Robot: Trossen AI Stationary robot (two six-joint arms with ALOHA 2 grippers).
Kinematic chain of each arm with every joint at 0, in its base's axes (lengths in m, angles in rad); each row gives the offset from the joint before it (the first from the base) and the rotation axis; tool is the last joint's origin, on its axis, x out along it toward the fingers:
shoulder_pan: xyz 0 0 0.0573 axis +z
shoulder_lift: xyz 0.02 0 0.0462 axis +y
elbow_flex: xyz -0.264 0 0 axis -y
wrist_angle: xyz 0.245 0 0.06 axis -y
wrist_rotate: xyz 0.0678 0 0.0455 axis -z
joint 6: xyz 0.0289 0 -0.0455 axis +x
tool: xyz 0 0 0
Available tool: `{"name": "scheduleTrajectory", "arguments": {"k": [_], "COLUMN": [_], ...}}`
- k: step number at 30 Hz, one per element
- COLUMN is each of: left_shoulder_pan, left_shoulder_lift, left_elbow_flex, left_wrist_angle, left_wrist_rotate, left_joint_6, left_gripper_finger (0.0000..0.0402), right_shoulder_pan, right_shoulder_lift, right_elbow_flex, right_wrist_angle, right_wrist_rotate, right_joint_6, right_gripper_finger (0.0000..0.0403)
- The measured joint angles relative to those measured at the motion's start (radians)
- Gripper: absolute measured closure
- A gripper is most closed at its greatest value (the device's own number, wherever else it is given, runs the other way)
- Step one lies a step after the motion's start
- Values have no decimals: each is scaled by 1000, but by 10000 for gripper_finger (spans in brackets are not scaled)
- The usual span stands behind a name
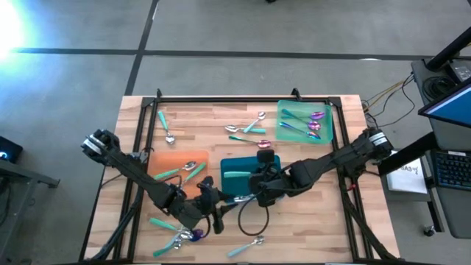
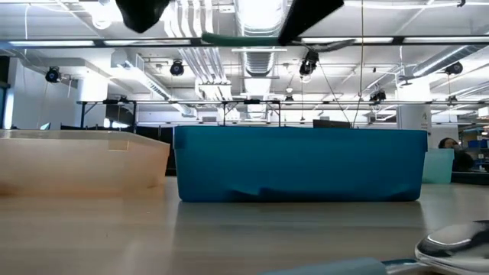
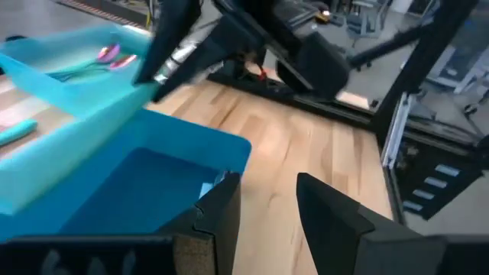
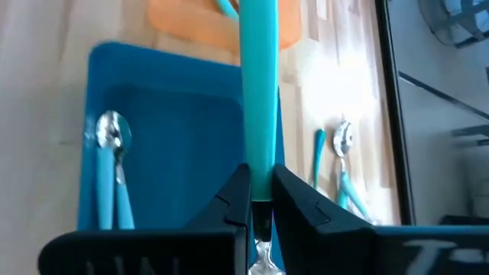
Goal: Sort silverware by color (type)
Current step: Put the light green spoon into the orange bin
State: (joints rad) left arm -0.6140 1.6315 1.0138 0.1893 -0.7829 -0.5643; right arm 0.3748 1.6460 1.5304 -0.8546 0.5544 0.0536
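Right gripper (image 4: 260,200): we see it clenched on a teal-handled utensil (image 4: 258,92), held above the teal tray (image 4: 183,130)
Teal tray contents: we count two teal-handled spoons (image 4: 111,164) lying inside
Left gripper (image 3: 267,210): we see its fingers parted and empty, beside the teal tray's near edge
Other silverware: we note iridescent pieces (image 1: 309,124) in the green tray (image 1: 327,136), teal pieces (image 1: 180,171) on the orange tray (image 1: 163,159), others loose on the table (image 1: 324,221)

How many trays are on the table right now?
3. The orange tray sits toward the left arm's side, the blue tray is in the middle under the right claw, and the green tray is at the far right corner. None appears hidden.
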Motion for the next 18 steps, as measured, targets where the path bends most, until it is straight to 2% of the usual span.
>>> {"name": "scheduleTrajectory", "arguments": {"k": [4,6,9,18], "left_shoulder_pan": [7,13,45,226], "left_shoulder_lift": [-8,-29,-39,-33], "left_elbow_flex": [-4,-2,3,5], "left_wrist_angle": [-20,-17,-18,-45], "left_wrist_rotate": [-14,6,124,522], "left_joint_6": [7,61,134,126], "left_gripper_finger": [288,288,288,304], "right_shoulder_pan": [4,5,5,5], "right_shoulder_lift": [-2,-3,-5,-16], "right_elbow_flex": [-33,-41,-43,-33], "right_wrist_angle": [-4,-6,-11,-52], "right_wrist_rotate": [22,22,21,16], "right_joint_6": [6,-1,-27,-27], "right_gripper_finger": [378,378,377,376]}}
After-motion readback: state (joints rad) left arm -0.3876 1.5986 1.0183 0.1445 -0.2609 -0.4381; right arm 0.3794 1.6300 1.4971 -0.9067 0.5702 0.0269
